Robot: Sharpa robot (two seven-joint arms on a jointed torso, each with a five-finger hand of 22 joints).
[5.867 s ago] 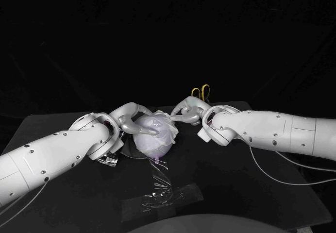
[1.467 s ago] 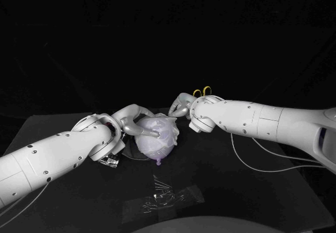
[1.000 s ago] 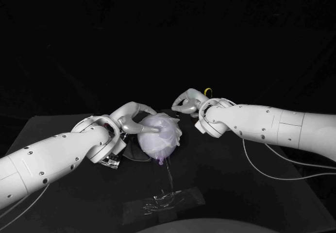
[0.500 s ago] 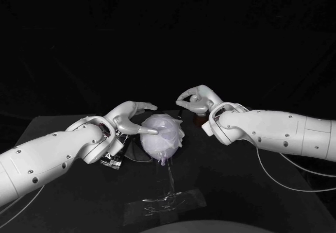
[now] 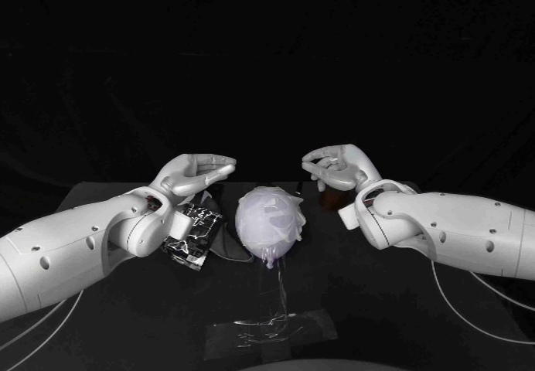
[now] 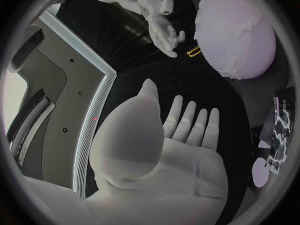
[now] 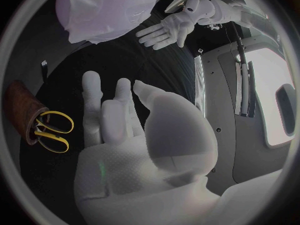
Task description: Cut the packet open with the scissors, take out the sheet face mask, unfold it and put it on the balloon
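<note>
The pale purple balloon stands in the middle of the table with the white sheet mask draped over it. It shows again in the left wrist view as the balloon and in the right wrist view as the balloon. My left hand hangs raised to the left of it, fingers apart, holding nothing; its palm is bare. My right hand hangs raised to the right, also empty, with fingers curled. The yellow-handled scissors stand in a brown holder.
The shiny black packet lies on the table under my left forearm, also seen as the packet. Clear crinkled tape lies flat near the front edge, with a thin strip running to the balloon.
Both hands have let go of the balloon, lifted and drawn apart. The balloon with the mask on it now stands free between them.
</note>
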